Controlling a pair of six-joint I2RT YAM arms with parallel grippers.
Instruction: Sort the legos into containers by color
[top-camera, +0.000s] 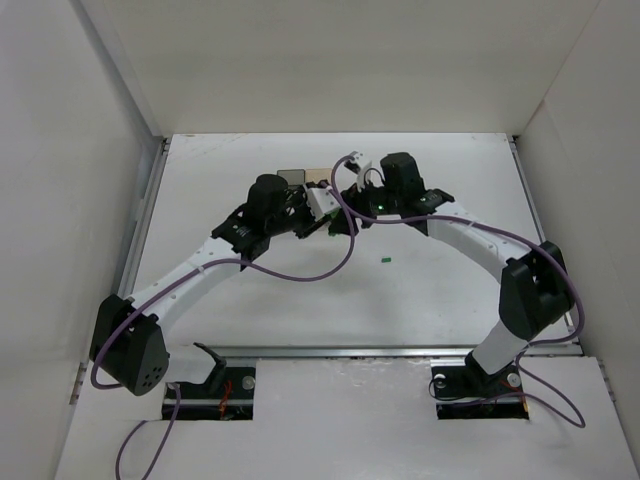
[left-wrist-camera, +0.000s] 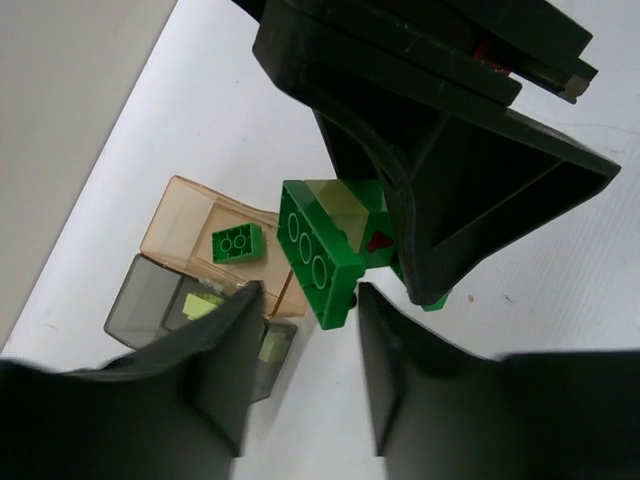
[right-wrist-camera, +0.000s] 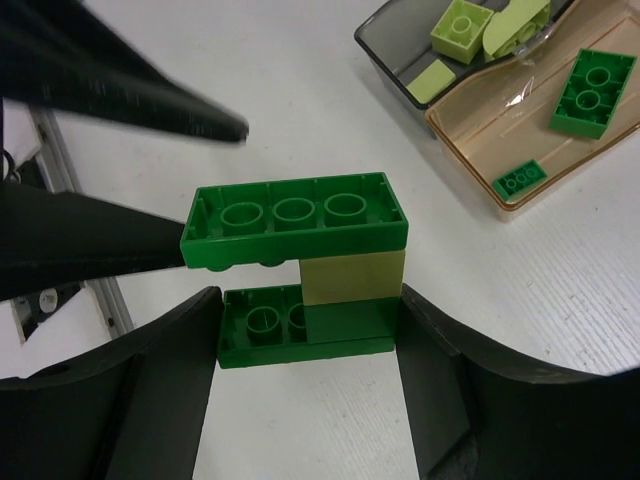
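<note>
Legos clipped into one stack (right-wrist-camera: 330, 275), with a green slab on top, a pale yellow block in the middle and a green brick below, sit clamped in the right gripper (right-wrist-camera: 310, 325), whose fingers press the lower green brick from both sides. The left gripper (left-wrist-camera: 308, 292) faces it with jaws apart, the slab's end at the mouth of the gap, unsqueezed. Nearby on the table, the amber box (right-wrist-camera: 500, 120) holds two green bricks (right-wrist-camera: 592, 92) and the adjoining grey box (right-wrist-camera: 395, 55) holds pale yellow pieces (right-wrist-camera: 460, 27).

Top camera high behind arm bases (top-camera: 478, 385), looking down on whole table (top-camera: 420, 300). Both wrist cameras tight in, opposite sides of same brick stack (right-wrist-camera: 300, 225); boxes (left-wrist-camera: 185, 225) shared beyond.
</note>
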